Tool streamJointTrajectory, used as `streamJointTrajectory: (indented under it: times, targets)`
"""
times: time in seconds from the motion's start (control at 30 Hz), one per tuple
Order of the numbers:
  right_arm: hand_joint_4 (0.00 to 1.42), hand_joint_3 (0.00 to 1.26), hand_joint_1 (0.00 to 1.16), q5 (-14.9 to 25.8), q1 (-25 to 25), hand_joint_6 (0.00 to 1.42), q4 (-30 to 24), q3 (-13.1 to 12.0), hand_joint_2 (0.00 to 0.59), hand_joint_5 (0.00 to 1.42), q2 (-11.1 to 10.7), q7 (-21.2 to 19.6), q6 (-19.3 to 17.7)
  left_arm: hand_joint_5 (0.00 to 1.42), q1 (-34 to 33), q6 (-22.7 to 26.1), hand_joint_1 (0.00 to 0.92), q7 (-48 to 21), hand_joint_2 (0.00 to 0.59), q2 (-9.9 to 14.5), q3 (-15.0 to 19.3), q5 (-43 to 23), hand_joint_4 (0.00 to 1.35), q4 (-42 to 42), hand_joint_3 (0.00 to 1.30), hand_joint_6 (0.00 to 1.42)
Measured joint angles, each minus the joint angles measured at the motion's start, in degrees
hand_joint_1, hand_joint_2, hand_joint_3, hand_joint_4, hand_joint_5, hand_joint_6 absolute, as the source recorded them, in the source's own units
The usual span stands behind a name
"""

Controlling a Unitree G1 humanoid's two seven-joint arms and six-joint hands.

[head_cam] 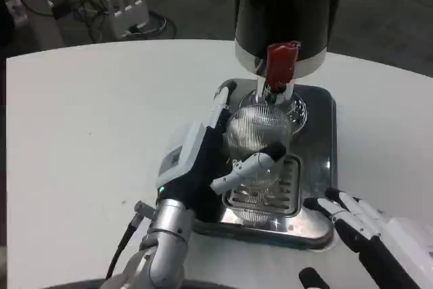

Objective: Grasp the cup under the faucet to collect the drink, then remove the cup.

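Observation:
A clear ribbed cup (258,141) stands on the grille of the steel drip tray (321,116), right under the faucet with its red lever (281,63). My left hand (215,150) wraps around the cup from the left, one finger behind it and the thumb across its front. The dark drink dispenser (287,5) rises above the faucet. My right hand (355,225) hovers at the tray's front right corner, fingers spread, holding nothing.
The tray sits on a round white table (88,133). Beyond the table's far edge lie a white device with four prongs and cables on the floor. Open table surface stretches to the left of the tray.

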Motion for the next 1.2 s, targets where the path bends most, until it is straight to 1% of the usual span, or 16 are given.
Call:
streamJointTrajectory:
  times: [0.17,0.23,0.3,0.4,0.47,0.5,0.57,0.63,0.67,0.73,0.83,0.9,0.93,1.07,1.2]
  targets:
    - [0.00,0.12,0.45,0.0,0.2,0.00,-0.4,0.1,0.466,0.00,0.1,-0.4,0.0,0.14,1.8,-1.0,0.000,-0.7,0.002,0.3,0.6,-1.4,0.00,-1.6,0.00,0.19]
    - [0.00,0.12,0.45,0.0,0.2,0.00,-0.4,0.2,0.466,0.00,0.2,-0.8,0.0,0.17,3.1,-1.2,0.000,-0.8,0.008,0.6,1.5,-2.0,0.00,-2.9,0.00,0.20]
    - [0.00,0.12,0.45,0.1,0.2,0.00,-0.4,0.4,0.466,0.00,0.3,-1.0,0.0,0.19,5.3,-1.6,0.000,-0.5,0.008,0.6,3.1,-3.8,0.02,-5.4,0.01,0.21]
    - [0.00,0.12,0.46,0.2,0.1,0.00,-0.3,0.7,0.469,0.00,0.2,-1.1,0.0,0.19,9.8,-2.1,0.000,0.7,0.015,0.6,6.2,-6.3,0.05,-10.5,0.04,0.21]
    - [0.00,0.12,0.46,0.2,-0.1,0.00,-0.3,1.0,0.471,0.00,0.3,-1.3,0.0,0.20,14.2,-2.1,0.000,1.1,0.022,0.7,8.5,-8.3,0.06,-16.3,0.06,0.21]
    - [0.00,0.12,0.46,0.2,-0.1,0.00,-0.2,1.1,0.472,0.00,0.3,-1.3,0.0,0.20,15.0,-2.0,0.000,0.9,0.024,0.7,8.9,-8.5,0.06,-17.8,0.07,0.21]
    - [0.00,0.12,0.46,0.2,-0.1,0.00,-0.2,1.5,0.472,0.00,0.4,-1.5,0.0,0.21,17.6,-2.0,0.000,-0.2,0.024,0.8,10.0,-10.0,0.08,-23.5,0.08,0.21]
    - [0.00,0.12,0.46,0.2,-0.2,0.00,-0.2,1.8,0.473,0.00,0.5,-1.6,0.0,0.23,19.3,-1.5,0.000,-2.1,0.045,0.6,10.9,-11.5,0.14,-29.2,0.14,0.21]
    - [0.00,0.12,0.46,0.2,-0.2,0.00,-0.2,1.9,0.473,0.00,0.6,-1.8,0.0,0.26,20.4,-0.9,0.000,-4.0,0.063,0.2,11.2,-13.3,0.18,-33.8,0.18,0.23]
    - [0.00,0.12,0.47,0.2,-0.2,0.00,-0.2,2.0,0.474,0.00,0.5,-1.8,0.0,0.29,21.2,-0.1,0.000,-6.0,0.079,-0.5,11.3,-14.7,0.22,-38.4,0.23,0.26]
    - [0.00,0.13,0.47,0.2,-0.4,0.00,-0.2,1.9,0.474,0.00,0.5,-2.0,0.2,0.32,22.4,5.5,0.000,-11.9,0.119,-2.5,11.5,-18.9,0.26,-49.8,0.27,0.29]
    - [0.00,0.13,0.47,0.2,-0.4,0.00,-0.2,1.8,0.474,0.00,0.5,-2.0,0.3,0.33,22.6,8.0,0.000,-14.0,0.124,-3.0,11.5,-19.9,0.25,-53.8,0.27,0.28]
    - [0.00,0.13,0.47,0.3,-0.3,0.00,-0.2,1.7,0.474,0.00,0.5,-2.0,0.3,0.32,22.8,10.6,0.000,-16.3,0.122,-3.5,11.3,-21.2,0.23,-57.4,0.27,0.27]
    - [0.00,0.13,0.47,0.9,-0.4,0.00,-0.2,1.1,0.474,0.00,0.4,-2.1,0.4,0.30,23.0,15.0,0.000,-19.5,0.118,-4.6,11.0,-21.6,0.21,-63.3,0.26,0.25]
    - [0.00,0.13,0.47,1.6,-0.2,0.00,-0.2,0.3,0.474,0.00,0.2,-2.3,0.5,0.29,23.0,17.2,0.000,-20.7,0.115,-5.3,11.0,-21.6,0.19,-65.0,0.25,0.24]
